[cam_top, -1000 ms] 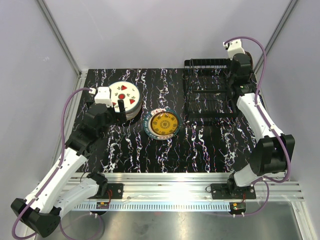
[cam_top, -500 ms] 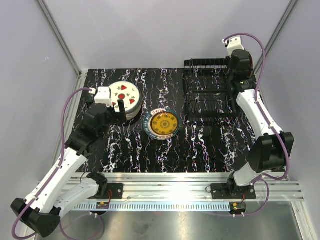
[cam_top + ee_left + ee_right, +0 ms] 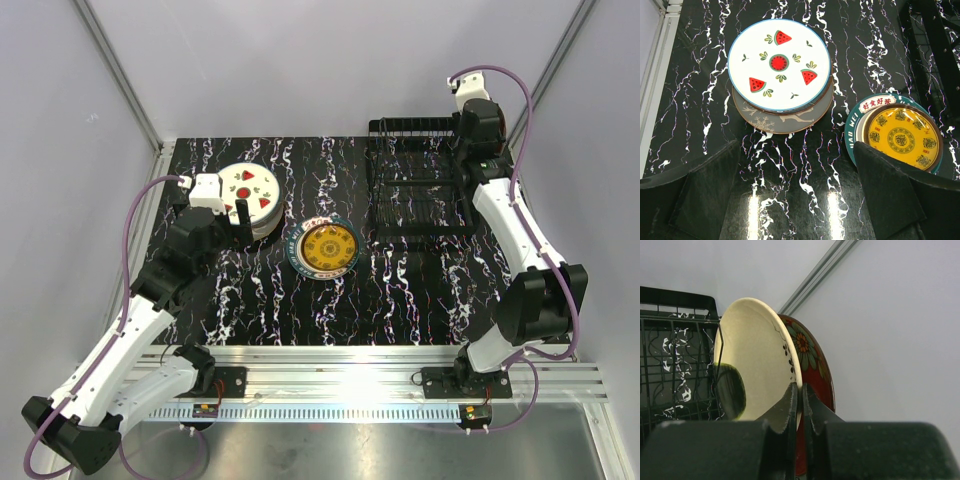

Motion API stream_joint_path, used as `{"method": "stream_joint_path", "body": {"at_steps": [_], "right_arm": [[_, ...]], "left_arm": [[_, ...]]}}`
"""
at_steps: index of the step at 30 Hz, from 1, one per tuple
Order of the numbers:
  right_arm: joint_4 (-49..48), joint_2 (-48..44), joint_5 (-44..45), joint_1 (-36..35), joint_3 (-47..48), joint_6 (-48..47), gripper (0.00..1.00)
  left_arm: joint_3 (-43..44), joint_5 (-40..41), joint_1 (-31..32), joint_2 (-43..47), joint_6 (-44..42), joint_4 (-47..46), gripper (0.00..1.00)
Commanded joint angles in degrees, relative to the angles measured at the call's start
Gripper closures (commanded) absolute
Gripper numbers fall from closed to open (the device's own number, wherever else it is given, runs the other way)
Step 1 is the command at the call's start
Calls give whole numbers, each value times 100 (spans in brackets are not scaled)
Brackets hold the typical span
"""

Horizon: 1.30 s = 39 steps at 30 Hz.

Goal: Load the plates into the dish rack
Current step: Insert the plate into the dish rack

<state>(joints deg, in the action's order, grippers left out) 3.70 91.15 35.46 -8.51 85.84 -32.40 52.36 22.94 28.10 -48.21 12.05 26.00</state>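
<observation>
Jaws of the right gripper (image 3: 800, 390) stand almost together, pinching the rim of a cream plate (image 3: 760, 355) that stands on edge. Small dark leaf marks run along that rim just above the grip. Right behind it, face to back and just as upright, stands a red floral plate (image 3: 812, 360), its rim showing on the right of the cream one. A wire of the dish rack (image 3: 670, 295) crosses in front of the cream plate's left edge; whether either plate sits in a slot cannot be told from the wrist view. From above, the right gripper (image 3: 478, 160) hangs over the far right end of the dish rack (image 3: 420, 190), which fills the far right part of the black marbled table (image 3: 300, 310).

On the left side, the left gripper (image 3: 796, 165) is spread wide with nothing between its fingers, hovering over the near edge of a stack of plates at the far left of the table. A watermelon plate (image 3: 779, 65) lies on top, white with red slices and a blue rim. Under it a brown plate (image 3: 790, 120) with a pale branch pattern peeks out on the near side. Just right of the stack, near the table's middle, a teal-rimmed plate (image 3: 900, 135) with a yellow centre lies flat.
</observation>
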Motion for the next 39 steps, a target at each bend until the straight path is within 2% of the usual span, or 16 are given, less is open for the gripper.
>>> {"method": "stream_joint_path", "body": {"at_steps": [1, 11, 24, 31, 33, 39], "right_arm": [[359, 25, -57, -54, -147, 243, 97], [315, -19, -57, -54, -314, 296, 96], [508, -27, -83, -63, -208, 472, 89], [596, -36, -92, -63, -86, 472, 85], [623, -10, -83, -71, -50, 472, 79], [702, -10, -66, -63, 64, 481, 73]], "left_arm": [[55, -44, 29, -31, -1, -262, 1], [55, -53, 20, -22, 7, -262, 1], [46, -70, 20, -31, 7, -262, 1], [46, -79, 20, -49, 7, -262, 1], [46, -79, 20, -57, 7, -262, 1], [46, -79, 20, -66, 7, -262, 1]]}}
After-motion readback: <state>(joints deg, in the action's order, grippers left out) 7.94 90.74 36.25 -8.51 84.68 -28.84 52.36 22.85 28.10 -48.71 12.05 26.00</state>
